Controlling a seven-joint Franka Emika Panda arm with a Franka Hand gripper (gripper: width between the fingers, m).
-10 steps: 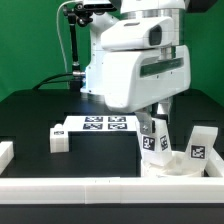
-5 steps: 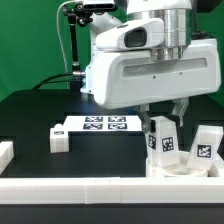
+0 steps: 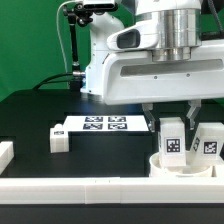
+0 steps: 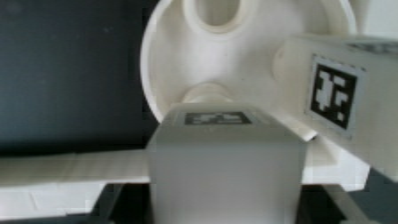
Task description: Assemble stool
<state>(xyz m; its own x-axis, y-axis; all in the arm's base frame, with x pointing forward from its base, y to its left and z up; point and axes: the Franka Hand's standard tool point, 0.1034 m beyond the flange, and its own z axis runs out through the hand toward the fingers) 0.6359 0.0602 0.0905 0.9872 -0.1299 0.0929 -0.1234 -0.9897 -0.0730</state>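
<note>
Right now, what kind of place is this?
Probably a robot lab or test bench: a robot arm whose tool grips a tagged white leg, a marker board on a black table, and a plain green backdrop behind.

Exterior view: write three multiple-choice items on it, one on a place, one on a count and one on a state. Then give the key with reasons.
1. Where does the lone leg sit?
A. beside the marker board's end, on the exterior view's left
B. on the green backdrop
C. on top of the arm

2. How many legs show?
A. one
B. three
C. six

3. The gripper is:
A. open and empty
B. shut on the held leg
C. out of view

Key:
1 A: it sits apart, next to the board.
2 B: the lone leg, the held leg and the right-hand leg.
3 B: the fingers clamp the held leg at the seat.
</note>
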